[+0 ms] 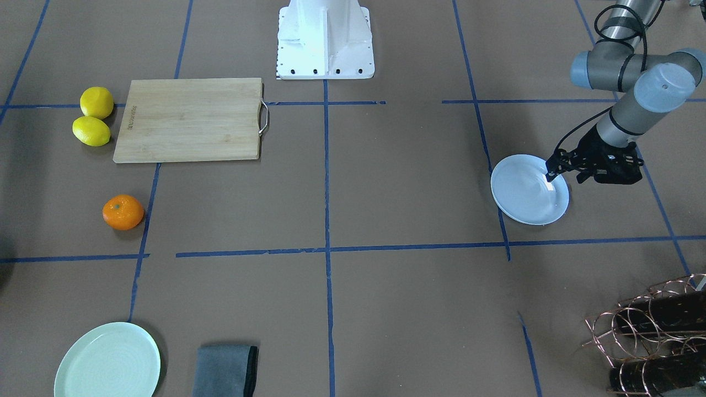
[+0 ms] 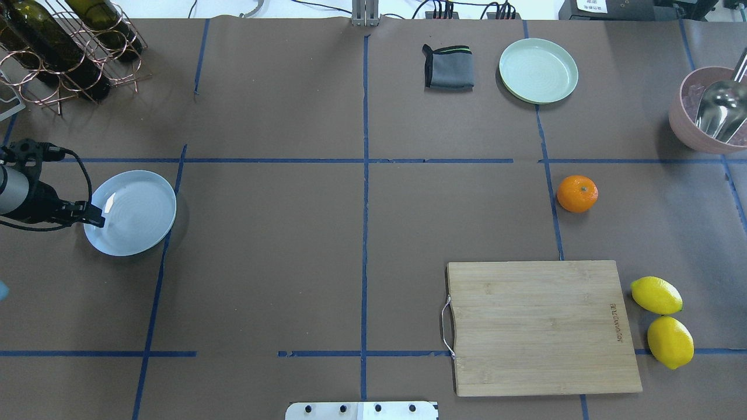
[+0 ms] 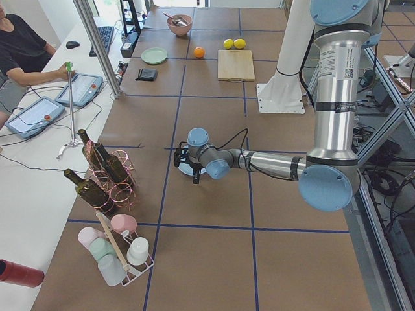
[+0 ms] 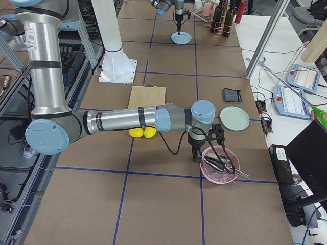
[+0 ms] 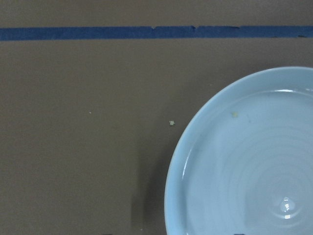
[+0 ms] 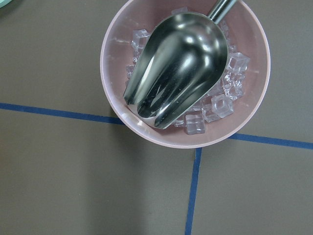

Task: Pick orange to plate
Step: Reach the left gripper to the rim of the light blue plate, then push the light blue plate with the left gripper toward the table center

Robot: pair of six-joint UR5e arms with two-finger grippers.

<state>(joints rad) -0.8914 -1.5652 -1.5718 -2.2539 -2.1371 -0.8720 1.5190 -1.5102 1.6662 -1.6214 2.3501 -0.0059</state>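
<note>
Orange [image 1: 123, 212] rests free, held by no gripper and well apart from the empty pale blue plate [image 1: 524, 198], so I judge that the whole task is left to do. The left gripper [image 1: 550, 172] hangs at the plate's rim and the right gripper [image 4: 196, 159] just beside a pink bowl of ice [image 4: 219, 177]. For these 2 grippers I can tell that the jaws are apart.

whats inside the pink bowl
A metal scoop lies in the pink bowl on clear ice cubes. The scoop covers the middle, so whatever lies beneath it is hidden.
</note>
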